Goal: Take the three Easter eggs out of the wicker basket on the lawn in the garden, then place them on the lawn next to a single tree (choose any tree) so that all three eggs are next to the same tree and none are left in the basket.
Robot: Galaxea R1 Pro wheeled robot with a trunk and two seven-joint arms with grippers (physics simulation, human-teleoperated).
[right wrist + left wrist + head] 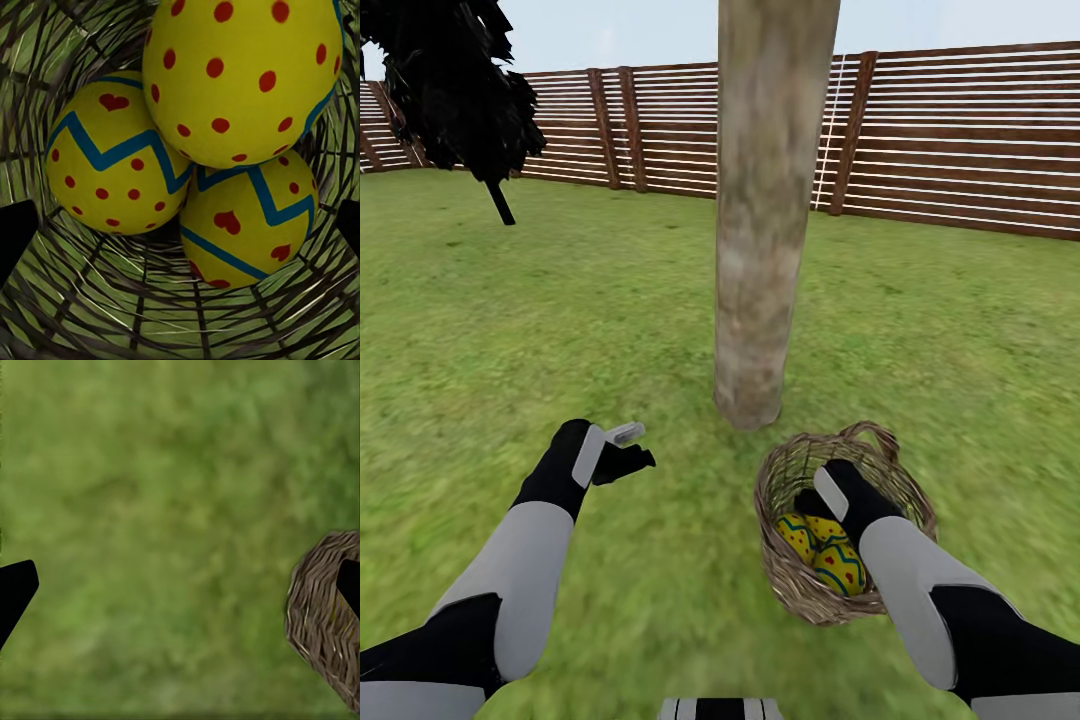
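While your right end effector (822, 497) sits inside the round woven-twig wicker basket (792, 580) w/ fingers spread, grasping nothing, three smooth yellow Easter eggs (240, 75) lie stacked at its bottom, beside the mottled tree (765, 200) trunk. Left end effector (628, 447) hangs released over blotchy lawn (560, 330).

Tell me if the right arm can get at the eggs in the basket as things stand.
Probably yes. The right tool is already inside the wicker basket, and its wrist view looks straight at the three Easter eggs with nothing between; the fingertips at the edges look spread.

Three Easter eggs (225, 90) — inside wicker basket (790, 480)
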